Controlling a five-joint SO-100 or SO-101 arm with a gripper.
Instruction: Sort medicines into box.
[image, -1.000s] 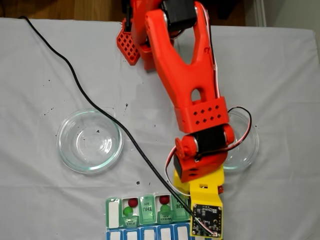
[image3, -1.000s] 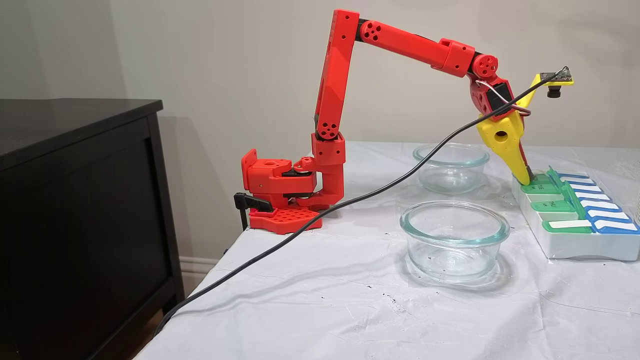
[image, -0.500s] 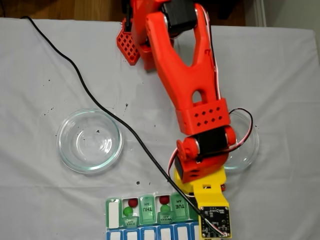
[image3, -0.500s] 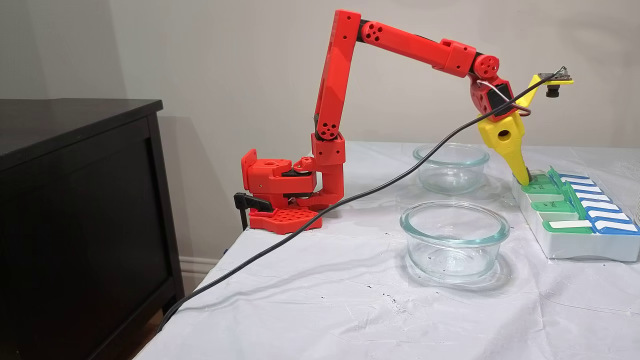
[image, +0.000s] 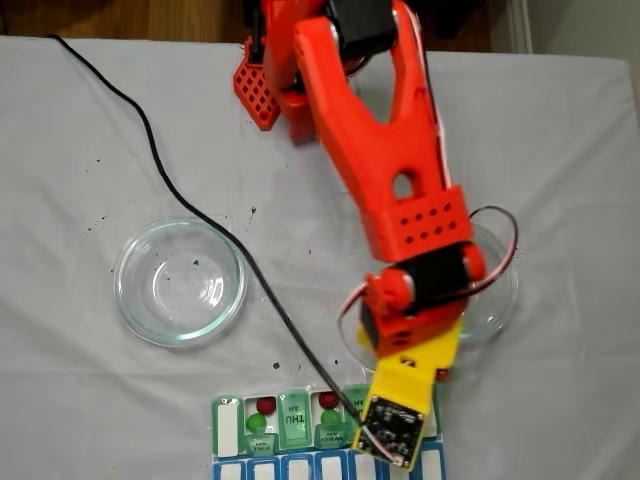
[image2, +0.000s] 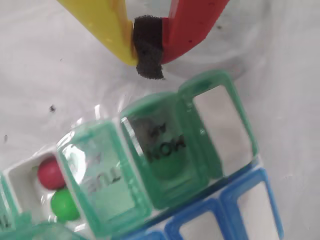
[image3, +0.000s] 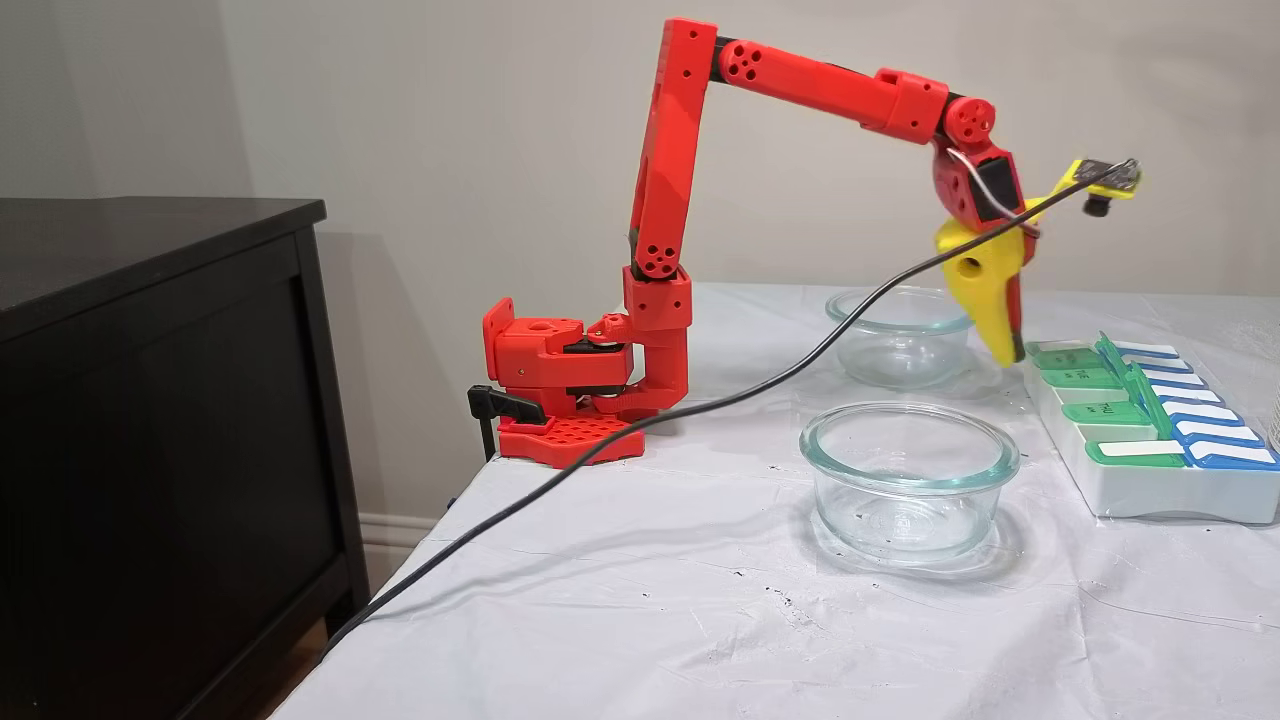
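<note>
**A:** Looking at the gripper in the wrist view, what are the jaws doing?

**B:** They are pressed together at the tip, yellow finger against red, with only the dark pad between them. Nothing is pinched there.

**A:** And what is different from a second ago?

**B:** The arm has lifted. In the side-on fixed view, the gripper was dipped right at the far end of the box; now it hangs just above and short of that end, over the cloth between the box and the far glass dish.

**A:** Where are the medicines?

**B:** In the box. The wrist view shows a red ball and a green ball sharing an open compartment beside the TUE lid. A green shape sits behind the tilted MON lid, likely another ball, though the translucent plastic blurs it. From above, two open compartments each hold a red ball over a green one, on either side of the THU lid.

**A:** And the dishes?

**B:** The near glass dish looks empty, and I can see nothing in the far one either.

**A:** So how far along is the sorting?

**B:** My judgement: close to finished. With empty jaws pulled back from the MON end, a drop there looks complete. The compartment next to MON looks bare.
</note>
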